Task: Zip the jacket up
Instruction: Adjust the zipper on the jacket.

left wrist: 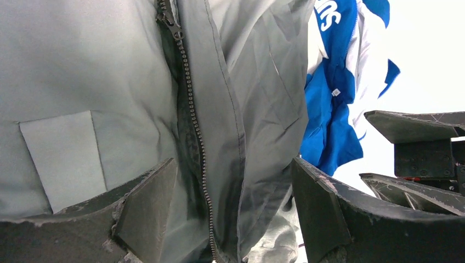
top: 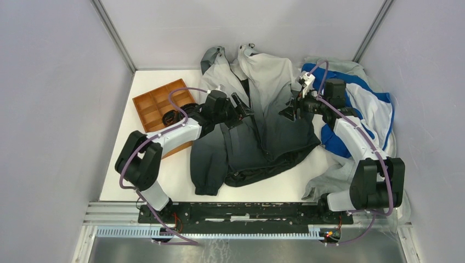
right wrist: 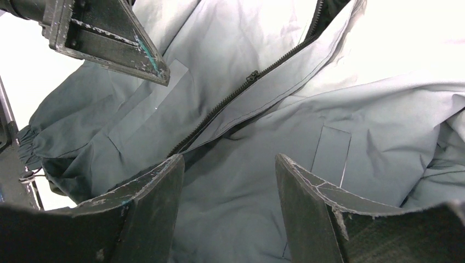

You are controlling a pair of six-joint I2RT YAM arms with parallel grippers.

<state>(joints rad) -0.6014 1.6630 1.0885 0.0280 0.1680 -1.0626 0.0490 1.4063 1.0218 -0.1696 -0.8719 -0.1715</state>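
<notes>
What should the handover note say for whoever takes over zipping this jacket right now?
Left gripper: fingers open, holding nothing, one on either side of the zipper line.
Right gripper: fingers open, empty, over the jacket front beside the zipper.
Jacket: spread front up mid-table, collar at the far side.
Done: the zipper slider sits partway along the zipper, and the teeth below it look joined.
Left: the front above the slider gapes toward the collar. Probably hold the fabric, grip the slider and pull it up.
</notes>
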